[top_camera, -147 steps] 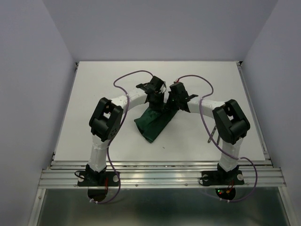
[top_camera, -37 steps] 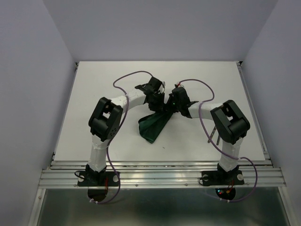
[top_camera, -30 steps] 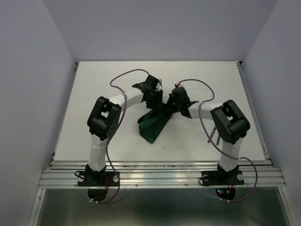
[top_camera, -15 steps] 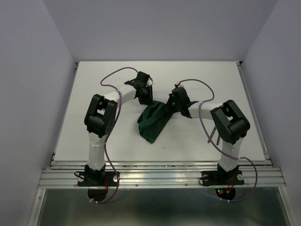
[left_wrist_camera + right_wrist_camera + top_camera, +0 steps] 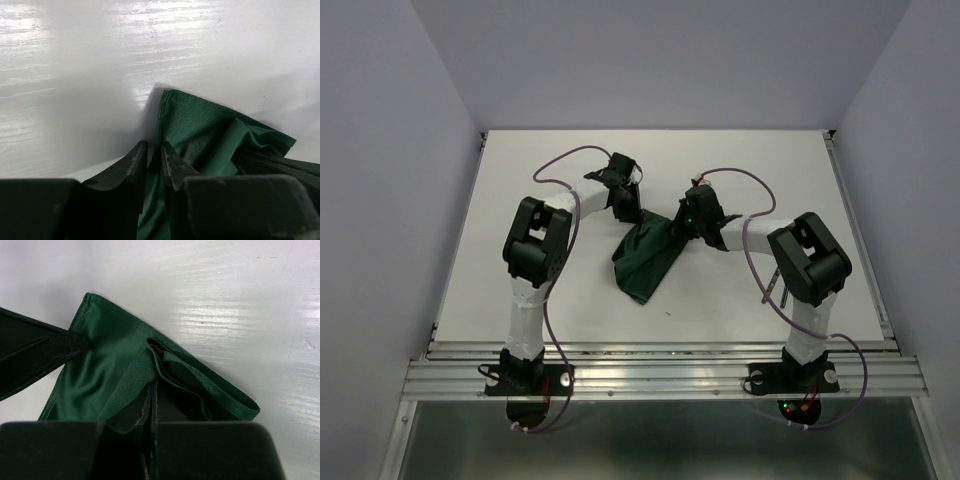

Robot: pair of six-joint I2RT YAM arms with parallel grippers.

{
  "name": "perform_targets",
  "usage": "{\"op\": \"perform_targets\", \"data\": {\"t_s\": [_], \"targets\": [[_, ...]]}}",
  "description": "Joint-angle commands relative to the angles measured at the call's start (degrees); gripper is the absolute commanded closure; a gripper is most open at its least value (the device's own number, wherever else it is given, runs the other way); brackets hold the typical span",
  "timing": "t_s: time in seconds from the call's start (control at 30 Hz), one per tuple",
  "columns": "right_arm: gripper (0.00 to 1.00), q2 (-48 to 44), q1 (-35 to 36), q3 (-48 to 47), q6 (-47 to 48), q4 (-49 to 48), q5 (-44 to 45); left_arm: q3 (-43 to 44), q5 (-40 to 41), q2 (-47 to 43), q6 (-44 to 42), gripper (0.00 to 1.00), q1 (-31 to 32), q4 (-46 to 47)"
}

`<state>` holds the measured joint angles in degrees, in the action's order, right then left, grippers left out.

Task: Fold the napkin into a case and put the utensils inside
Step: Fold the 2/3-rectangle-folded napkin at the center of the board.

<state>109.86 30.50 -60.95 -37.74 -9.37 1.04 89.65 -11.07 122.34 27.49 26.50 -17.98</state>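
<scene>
On the left, our left gripper (image 5: 623, 205) has swung away from the middle of the cloth, where it stood beside its partner a second ago. It is now out at the far left corner of the napkin (image 5: 644, 262). Its fingers (image 5: 134, 162) have drawn in to a thin gap and sit right at the hemmed edge just below that corner. We cannot tell whether cloth is already pinched between them or only touched.

The napkin lies in the middle of the table (image 5: 520, 290), between the two arms, and it has hardly changed with the move. The cloth fans out wider at its far end and tapers to a point toward us. It is loosely doubled, with rumpled layers on its right side.

To the right, our right gripper (image 5: 680, 226) has not shifted; its fingers are clenched on the bunched folds at the napkin's far right corner. Farther right, the utensils (image 5: 770, 288) lie on the table, half hidden behind the right arm and well apart from the cloth.

We judge that we are taking both far corners to spread and square the cloth, so the real folding is not yet done and the utensils wait.
</scene>
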Motion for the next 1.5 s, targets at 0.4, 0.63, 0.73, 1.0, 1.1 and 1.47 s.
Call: {"op": "perform_targets", "data": {"t_s": [0.4,0.63,0.73,1.0,1.1,1.47], "targets": [[0.99,1.0,0.4,-1.7,0.6,5.3,1.0,-1.8,-3.5,-5.9,-0.1,1.00,0.2,4.4],[0.99,1.0,0.4,-2.0,0.5,5.3,1.1,-4.3,-4.9,-9.4,-0.7,1.00,2.7,6.0],[0.99,1.0,0.4,-2.0,0.4,5.3,1.1,-5.3,-4.9,-10.5,-0.7,1.00,4.1,6.5],[0.99,1.1,0.4,-2.0,0.3,5.3,0.8,-4.6,-6.1,-9.0,-1.7,1.00,6.1,6.7],[0.99,0.7,0.4,-1.8,0.4,5.3,0.9,-4.5,-6.1,-8.5,-2.1,1.00,6.5,6.7],[0.99,0.6,0.4,-1.7,0.6,5.3,0.9,-1.6,3.8,-6.7,-0.2,0.49,5.7,2.9]]}}
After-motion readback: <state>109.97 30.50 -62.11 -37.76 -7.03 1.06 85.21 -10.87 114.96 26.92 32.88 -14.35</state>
